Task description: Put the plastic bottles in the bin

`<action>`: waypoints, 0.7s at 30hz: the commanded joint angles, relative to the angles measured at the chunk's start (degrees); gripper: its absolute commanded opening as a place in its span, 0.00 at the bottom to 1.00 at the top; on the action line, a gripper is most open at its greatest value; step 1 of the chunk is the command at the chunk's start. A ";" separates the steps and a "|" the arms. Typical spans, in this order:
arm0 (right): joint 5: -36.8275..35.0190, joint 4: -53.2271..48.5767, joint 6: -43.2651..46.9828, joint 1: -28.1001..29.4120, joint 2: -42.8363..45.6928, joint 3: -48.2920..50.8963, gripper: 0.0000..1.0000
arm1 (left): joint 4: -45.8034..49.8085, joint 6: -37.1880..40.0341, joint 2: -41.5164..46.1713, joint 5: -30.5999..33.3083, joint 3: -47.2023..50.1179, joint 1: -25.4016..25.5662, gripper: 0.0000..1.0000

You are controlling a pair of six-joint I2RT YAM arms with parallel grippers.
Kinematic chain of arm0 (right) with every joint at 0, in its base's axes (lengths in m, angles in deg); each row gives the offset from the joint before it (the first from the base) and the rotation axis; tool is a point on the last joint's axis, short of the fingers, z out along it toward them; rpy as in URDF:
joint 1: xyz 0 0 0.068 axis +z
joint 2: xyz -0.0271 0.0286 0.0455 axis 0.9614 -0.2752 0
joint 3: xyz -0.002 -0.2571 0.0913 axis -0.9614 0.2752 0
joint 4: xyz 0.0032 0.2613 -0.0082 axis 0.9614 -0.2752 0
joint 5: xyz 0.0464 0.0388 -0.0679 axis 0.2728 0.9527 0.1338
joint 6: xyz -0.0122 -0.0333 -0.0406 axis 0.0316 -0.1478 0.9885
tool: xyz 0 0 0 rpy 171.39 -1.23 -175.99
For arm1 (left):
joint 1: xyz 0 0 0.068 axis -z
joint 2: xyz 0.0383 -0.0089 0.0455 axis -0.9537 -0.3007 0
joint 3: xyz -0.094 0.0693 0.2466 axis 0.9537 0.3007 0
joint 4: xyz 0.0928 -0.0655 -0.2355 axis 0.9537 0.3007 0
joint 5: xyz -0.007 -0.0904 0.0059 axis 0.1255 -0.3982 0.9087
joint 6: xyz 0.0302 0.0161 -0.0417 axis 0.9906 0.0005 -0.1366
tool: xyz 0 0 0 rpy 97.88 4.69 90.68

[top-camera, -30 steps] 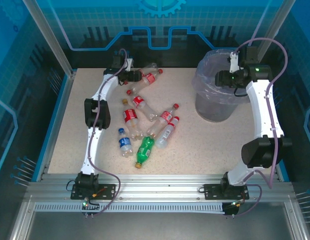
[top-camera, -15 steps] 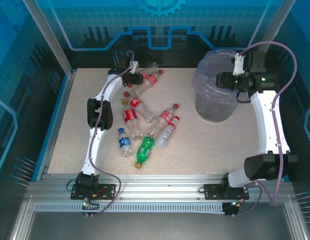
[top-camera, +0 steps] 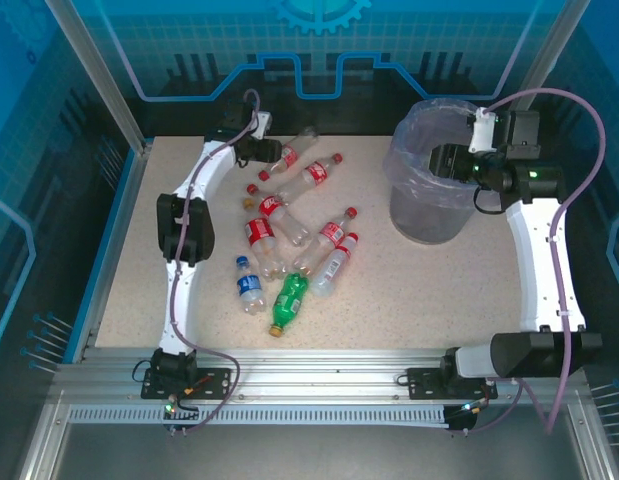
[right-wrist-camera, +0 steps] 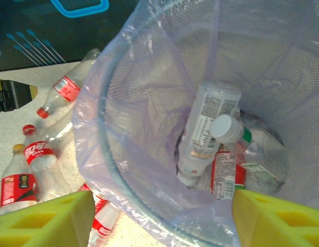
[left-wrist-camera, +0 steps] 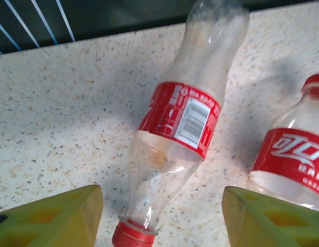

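Top external: reaching farther back with left arm (top-camera: 179,225) toward far plastic bottles (top-camera: 260,233) on table (top-camera: 409,290); swinging right arm (top-camera: 539,240) outward beside bin (top-camera: 419,215).
Left wrist: straddling a red-labelled bottle (left-wrist-camera: 174,134) with left fingers (left-wrist-camera: 51,216) wide, not gripping yet.
Right wrist: hovering over bin with right fingers (right-wrist-camera: 40,218) wide, empty, above bottles already inside; judging the drop done and the next pick beginning.

Left hand (left-wrist-camera: 159,193) has withdrawn toward the far-left corner of the counter (top-camera: 139,260); one red-capped bottle (top-camera: 314,172) of the far cluster has shifted right and nearer; the right arm (top-camera: 544,350) has swung right, its elbow lowered toward the near edge.
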 commanded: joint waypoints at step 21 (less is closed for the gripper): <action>1.58 1.64 -2.70 0.75 3.66 4.70 0.72 | 11.19 2.75 -16.31 -0.54 -20.23 2.24 0.87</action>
